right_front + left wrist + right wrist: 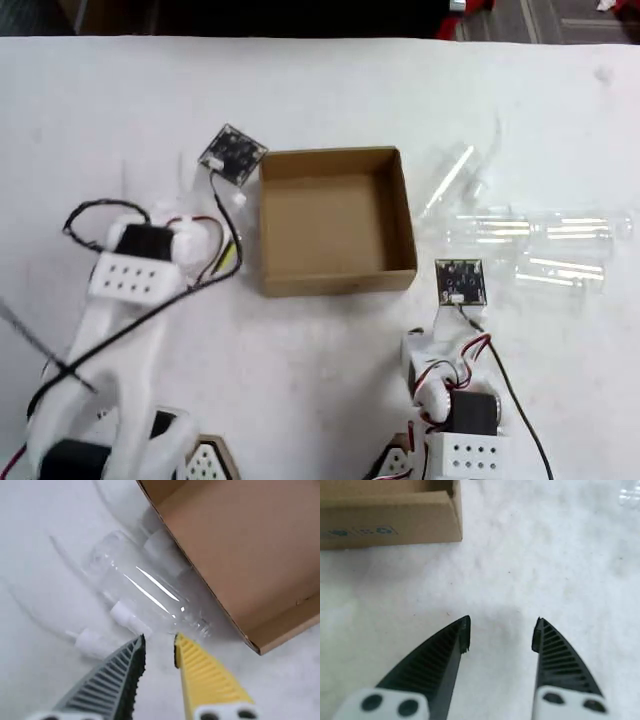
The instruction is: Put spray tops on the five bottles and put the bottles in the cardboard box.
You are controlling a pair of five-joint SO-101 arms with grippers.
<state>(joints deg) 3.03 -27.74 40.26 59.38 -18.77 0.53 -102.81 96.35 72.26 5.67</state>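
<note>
A clear bottle (150, 587) lies on its side on the white worktop (545, 555), close along the outer wall of the cardboard box (240, 555). Its long axis runs roughly parallel to that wall. Its bare threaded neck is the end nearer the left gripper (159, 639), and no top is on it. Two loose white spray tops sit beside it on the side away from the box. One spray top (127, 616) touches or nearly touches the bottle's flank. The other spray top (92, 642) is a little farther out.

The left gripper's jaws, one grey and one yellow, are parted only narrowly and hold nothing. Their tips point at the gap between the bottle neck and the nearer spray top, just short of both. This arm is by far the nearer to this bottle, and the next pick likely depends on lining the jaws across the nearer top rather than along it.

More clear bottles (540, 245) lie in a loose group on the far side of the box, which looks empty. The right gripper (502, 621) hangs over bare worktop near a box corner, its black jaws spread wide and empty. It is the nearer arm to that group.
</note>
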